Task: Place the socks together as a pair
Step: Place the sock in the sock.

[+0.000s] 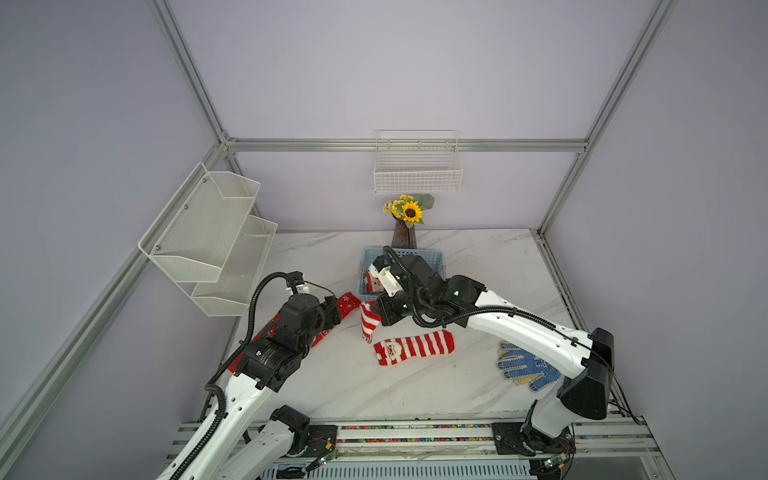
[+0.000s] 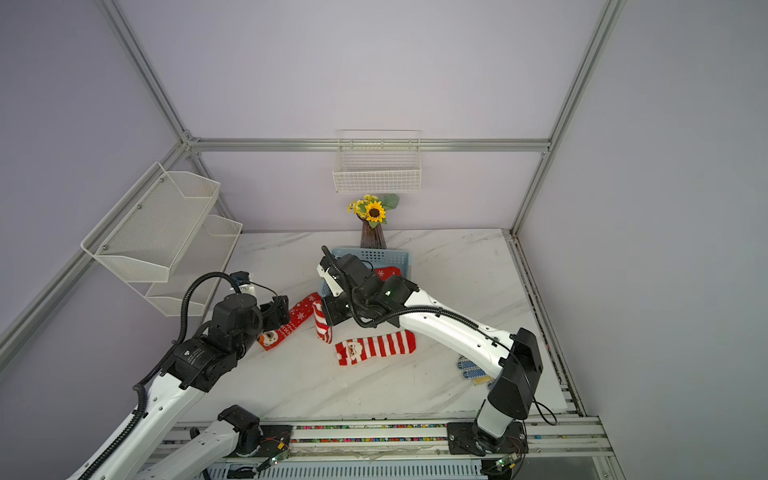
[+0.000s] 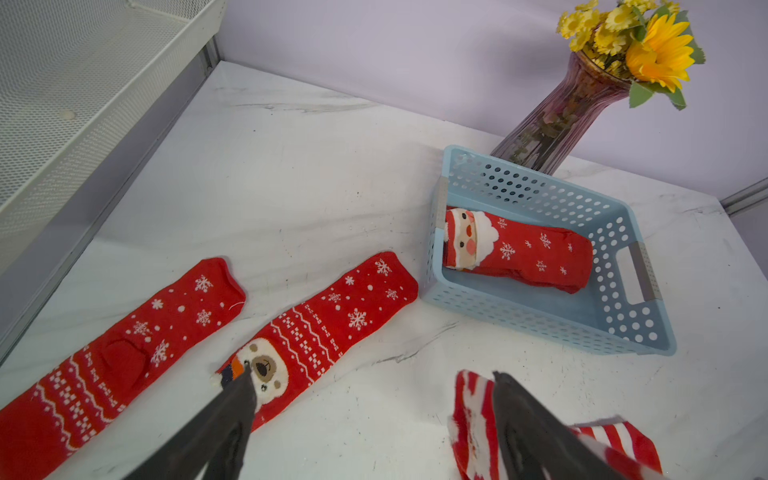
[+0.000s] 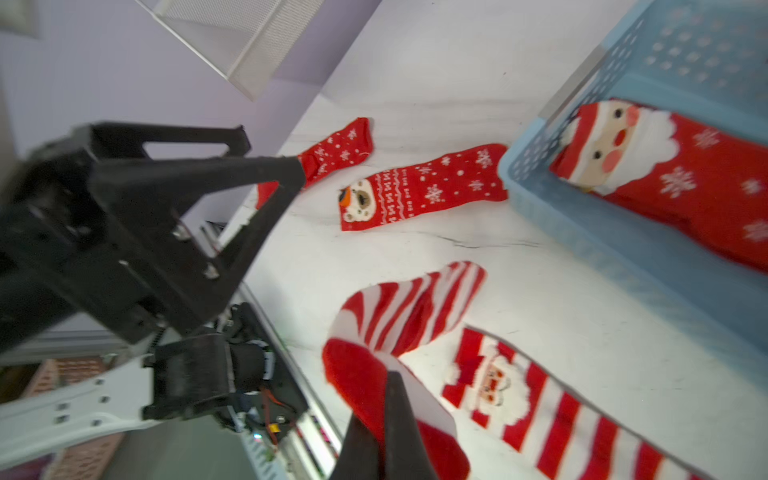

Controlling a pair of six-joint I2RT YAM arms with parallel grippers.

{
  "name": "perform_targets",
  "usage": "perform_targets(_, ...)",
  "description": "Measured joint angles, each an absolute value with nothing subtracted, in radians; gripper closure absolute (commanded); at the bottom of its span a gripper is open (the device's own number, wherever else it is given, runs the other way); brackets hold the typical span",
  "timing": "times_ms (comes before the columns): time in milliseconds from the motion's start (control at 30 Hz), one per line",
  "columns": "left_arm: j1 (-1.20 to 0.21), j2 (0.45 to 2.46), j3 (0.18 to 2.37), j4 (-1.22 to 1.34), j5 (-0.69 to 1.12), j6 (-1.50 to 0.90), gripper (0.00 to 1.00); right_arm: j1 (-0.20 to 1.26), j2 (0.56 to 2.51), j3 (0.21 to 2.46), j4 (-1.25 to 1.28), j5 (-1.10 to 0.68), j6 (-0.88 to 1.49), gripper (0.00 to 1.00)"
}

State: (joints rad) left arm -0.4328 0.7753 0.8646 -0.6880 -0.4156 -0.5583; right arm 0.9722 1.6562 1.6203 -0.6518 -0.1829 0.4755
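Red-striped sock (image 4: 399, 311), clamped in right pincer (image 4: 386, 386); bear sock (image 3: 316, 332), near spread left pincer (image 3: 372, 372)

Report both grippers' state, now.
Left gripper: open, holding nothing.
Right gripper: shut on the striped sock.

Pale lilac walls (image 1: 395, 75) enclose the cell in both top views, braced by aluminium frame rails (image 1: 407, 145). A white wire basket (image 1: 417, 174) hangs at upper centre, and a two-tier white mesh shelf (image 1: 203, 232) is mounted at left. The white marble-patterned desk (image 1: 478, 266) fills the lower centre, evenly lit.
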Motion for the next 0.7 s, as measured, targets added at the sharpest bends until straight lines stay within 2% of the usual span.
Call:
perform_targets(167,-0.431,0.754,0.852,-0.715,-0.433,-0.582,0.11,0.990,1.658,1.583,-0.503,-0.295,0.627,1.00)
perform_targets(367,-0.426,0.732,0.852,-0.725,-0.419,-0.603,0.12,0.969,1.579,1.424,-0.449,-0.311,0.651,1.00)
perform_targets(567,-0.426,0.733,0.791,-0.719,-0.340,-0.664,0.13,0.787,1.452,1.141,-0.442,-0.380,0.628,1.00)
perform_targets(700,-0.426,0.750,0.725,-0.690,-0.241,-0.688,0.15,0.689,1.437,0.989,-0.454,-0.397,0.589,1.00)
